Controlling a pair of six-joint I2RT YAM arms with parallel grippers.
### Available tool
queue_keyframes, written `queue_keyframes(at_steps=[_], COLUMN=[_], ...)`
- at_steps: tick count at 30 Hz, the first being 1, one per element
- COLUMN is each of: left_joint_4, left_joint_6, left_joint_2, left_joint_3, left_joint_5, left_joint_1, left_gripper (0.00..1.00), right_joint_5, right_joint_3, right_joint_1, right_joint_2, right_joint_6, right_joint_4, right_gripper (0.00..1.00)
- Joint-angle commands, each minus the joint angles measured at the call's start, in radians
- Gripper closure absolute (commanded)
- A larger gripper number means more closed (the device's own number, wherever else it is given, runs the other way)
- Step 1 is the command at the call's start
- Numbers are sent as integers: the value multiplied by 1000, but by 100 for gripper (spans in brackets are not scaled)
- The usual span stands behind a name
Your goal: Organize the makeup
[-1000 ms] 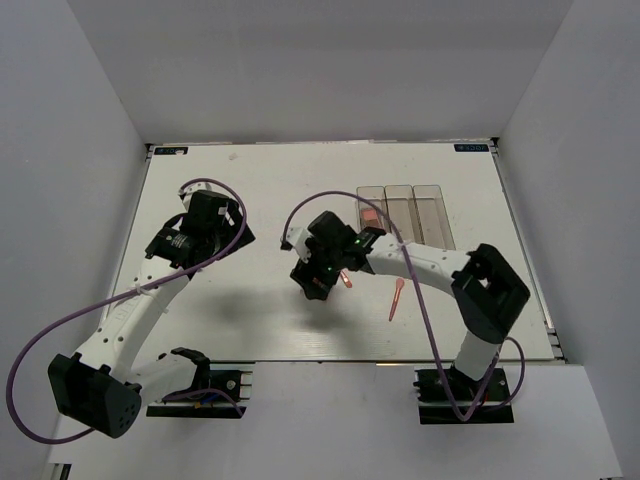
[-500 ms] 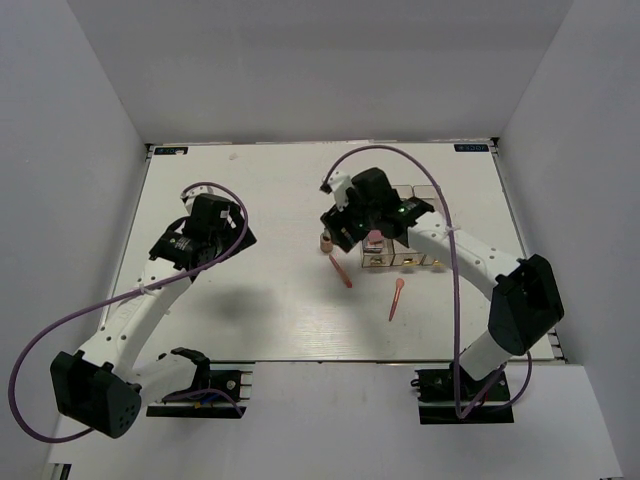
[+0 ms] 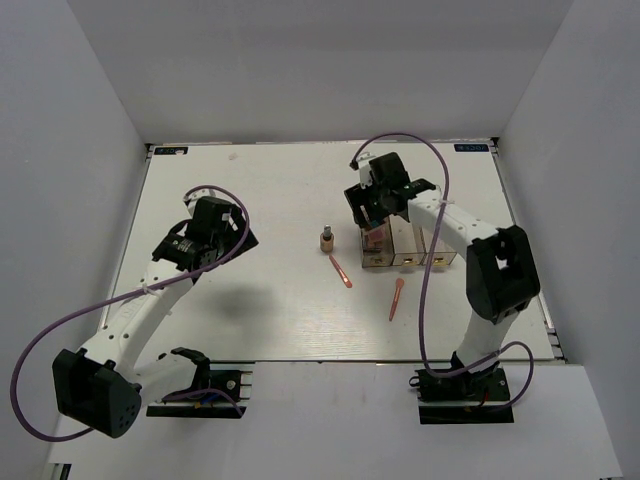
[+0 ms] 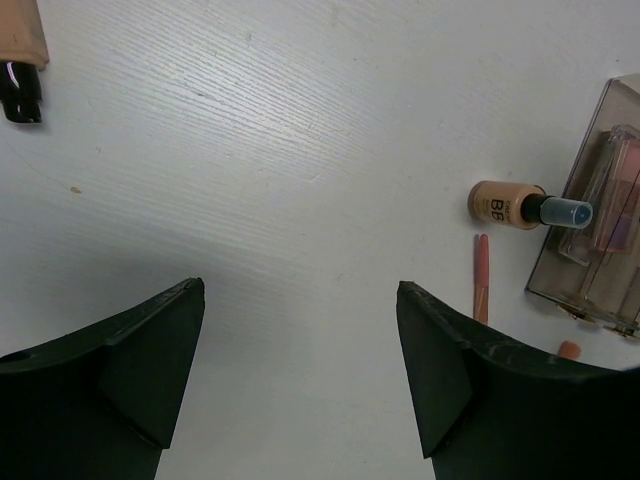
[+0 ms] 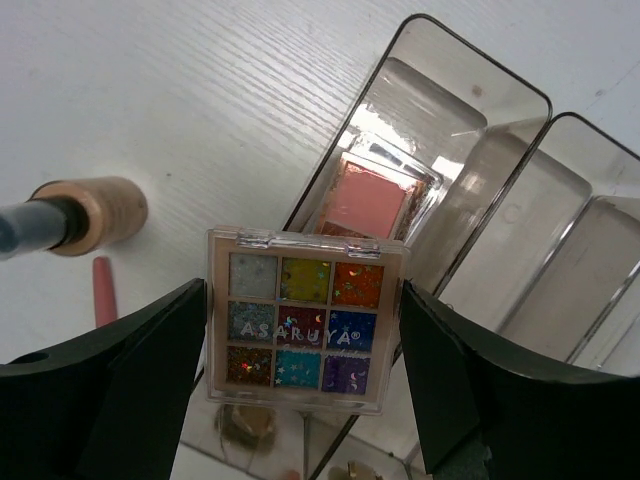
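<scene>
My right gripper (image 5: 303, 290) is shut on a multicolour palette (image 5: 306, 345) and holds it over the left compartment of the clear box (image 5: 500, 110); it also shows in the top view (image 3: 377, 203). A pink palette (image 5: 368, 198) lies in that compartment. The tiny tan bottle (image 3: 326, 240) stands left of the box and also shows in the right wrist view (image 5: 95, 213). Two coral sticks (image 3: 341, 271) (image 3: 397, 298) lie in front. My left gripper (image 4: 300, 290) is open and empty over bare table, far left of them (image 3: 207, 230).
The clear box (image 3: 405, 245) has three compartments with gold knobs at its near end. A tan tube with a black cap (image 4: 20, 55) lies at the top left of the left wrist view. White walls close in the table's back and sides.
My right arm has carried the multicolour palette from the middle of the table back and right to above the box. The bottle and one stick are now uncovered. The left arm has barely moved.
</scene>
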Motion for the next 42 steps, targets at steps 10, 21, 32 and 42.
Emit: queue_keyframes(at_steps=[10, 21, 32, 42], left_joint_4=[17, 25, 40, 29], left_joint_6=[-12, -5, 2, 25], left_joint_2=[-11, 22, 52, 87], left_joint_3=[-16, 2, 2, 16], left_joint_5=[10, 16, 28, 20], left_joint_1=[5, 5, 5, 14], left_gripper=[13, 13, 13, 14], right_joint_5=[28, -77, -117, -365], right_joint_3=[109, 94, 88, 27], right_joint_1=[-47, -84, -98, -116], right_joint_2=[88, 113, 74, -54], right_joint_6=[105, 149, 131, 19], right_joint_4=[12, -8, -4, 103], right_gripper=[74, 32, 11, 23])
